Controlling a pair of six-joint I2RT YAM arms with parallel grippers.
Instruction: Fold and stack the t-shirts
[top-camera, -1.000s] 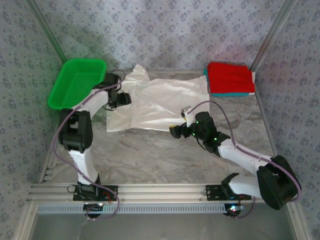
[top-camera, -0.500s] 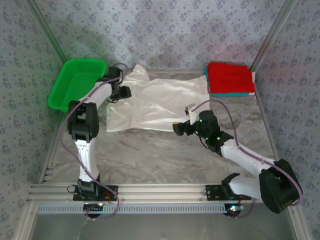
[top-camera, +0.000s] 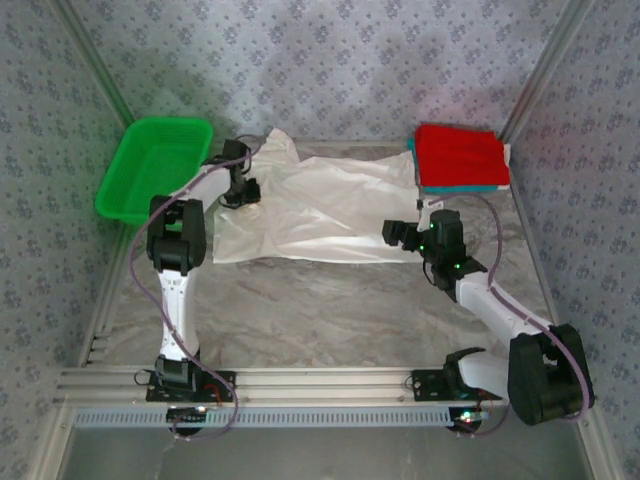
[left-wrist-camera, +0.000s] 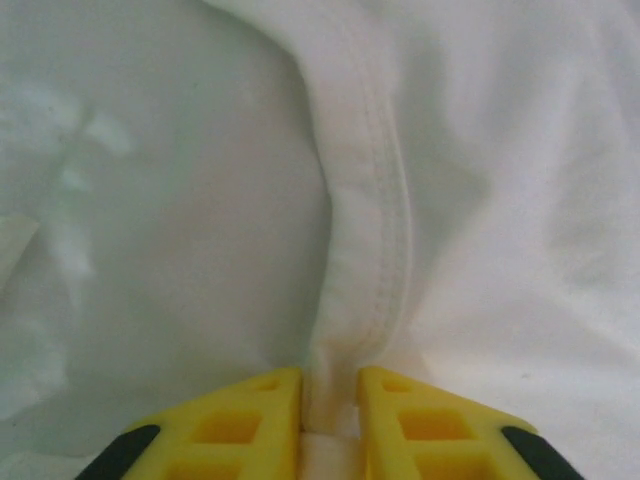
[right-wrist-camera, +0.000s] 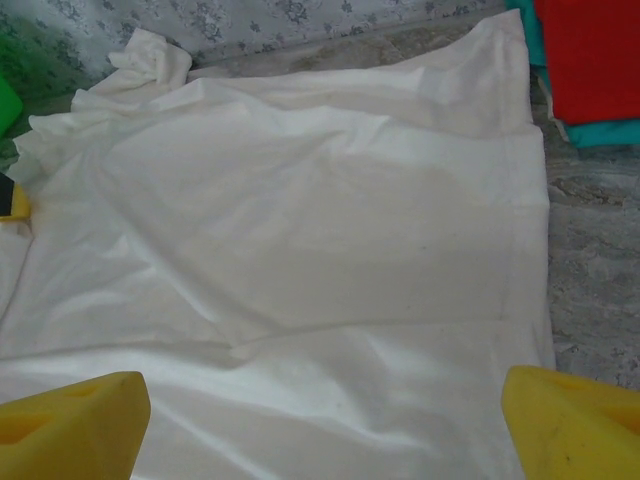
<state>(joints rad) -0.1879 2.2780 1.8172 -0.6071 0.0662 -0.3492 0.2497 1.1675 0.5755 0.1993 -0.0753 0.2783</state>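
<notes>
Okay so compared to a second back, the left arm is reaching further toward the back left corner of the shirt. The left fingers (top-camera: 243, 192) are now squeezing together instead of gaping. The right arm is swinging off to the right too: the right fingers (top-camera: 394, 233) were at the middle of the shirt's near edge and are now sitting over its near right corner. The shirt itself is lying pretty much where it was.

Where stuff is: the white t-shirt (top-camera: 320, 205) is lying spread out and rumpled across the back half of the desk (top-camera: 320, 310). It's sitting between the green basket (top-camera: 150, 172) at the back left and two folded ones at the back right. Those are a red shirt (top-camera: 458, 155) resting on top of a teal shirt (right-wrist-camera: 605, 133), and the white one's right edge is lying just beside them.

In the left wrist view the two yellow fingers are pinching a raised ridge of white cloth, with a stitched hem (left-wrist-camera: 378, 200) running up away from them. So they're clamping the white t-shirt, on its basket side.

In the right wrist view the yellow tips are standing wide apart at the bottom corners, holding nothing. They're hovering above the shirt and looking across it toward the red and teal pair.
</notes>
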